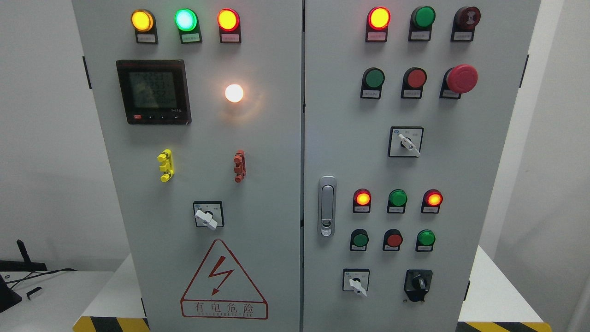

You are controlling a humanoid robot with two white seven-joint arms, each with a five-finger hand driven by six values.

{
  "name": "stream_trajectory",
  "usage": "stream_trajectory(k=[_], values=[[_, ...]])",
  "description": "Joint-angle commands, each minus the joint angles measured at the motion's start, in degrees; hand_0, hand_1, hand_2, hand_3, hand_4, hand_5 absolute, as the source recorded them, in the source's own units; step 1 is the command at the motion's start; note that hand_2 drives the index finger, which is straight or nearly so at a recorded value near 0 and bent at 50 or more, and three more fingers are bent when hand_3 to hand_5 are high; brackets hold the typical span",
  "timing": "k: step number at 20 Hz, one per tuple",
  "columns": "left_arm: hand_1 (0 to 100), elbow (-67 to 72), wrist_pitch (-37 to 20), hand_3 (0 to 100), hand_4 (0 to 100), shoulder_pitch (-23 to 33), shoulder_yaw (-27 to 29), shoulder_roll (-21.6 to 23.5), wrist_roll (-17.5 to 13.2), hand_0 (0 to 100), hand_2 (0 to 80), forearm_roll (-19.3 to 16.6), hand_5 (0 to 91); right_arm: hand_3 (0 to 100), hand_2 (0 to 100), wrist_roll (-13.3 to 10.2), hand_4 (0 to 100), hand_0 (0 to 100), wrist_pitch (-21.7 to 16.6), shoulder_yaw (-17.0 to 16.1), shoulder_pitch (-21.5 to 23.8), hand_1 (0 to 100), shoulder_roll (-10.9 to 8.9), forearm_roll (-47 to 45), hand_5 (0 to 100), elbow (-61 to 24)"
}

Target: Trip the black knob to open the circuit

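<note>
The black knob [418, 282] sits low on our grey cabinet's [286, 184] right door — neither hand, nor fingers, in view.

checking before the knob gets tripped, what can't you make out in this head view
- Small labels under the indicator lamps: print too small to read.
- Digital meter: digits blurred and dim.
- Black knob: its position markings, if any, are too small to tell.
- Cabinet: top and bottom cut off by the picture's edges.
- Neither robot hand is in view.
</note>
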Motion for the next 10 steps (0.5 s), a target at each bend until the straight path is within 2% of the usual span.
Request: stream_trajectory(k=[1,3,10], values=[[39,0.0,-0.01,0,0,0.0,0.0,0.05,0.02,12,0.0,0.27,0.0,79,36,-2.86,87,28,3.69,-1.11,-6.83,73,-0.36,2.78,99,-3.14],[39,0.0,-0.01,0,0,0.0,0.0,0.05,0.02,12,0.0,0.27,0.0,79,37,-3.04,87,28,4.75,-1.11,-7.72,73,-0.28,3.85,99,-3.14],[39,-0.09,-0.01,0,0,0.0,0.0,0.05,0.02,12,0.0,0.27,0.0,79,36,-3.04,87,30,4.93,-0.94,-11.05,74,-0.28,7.89,99,-1.56]])
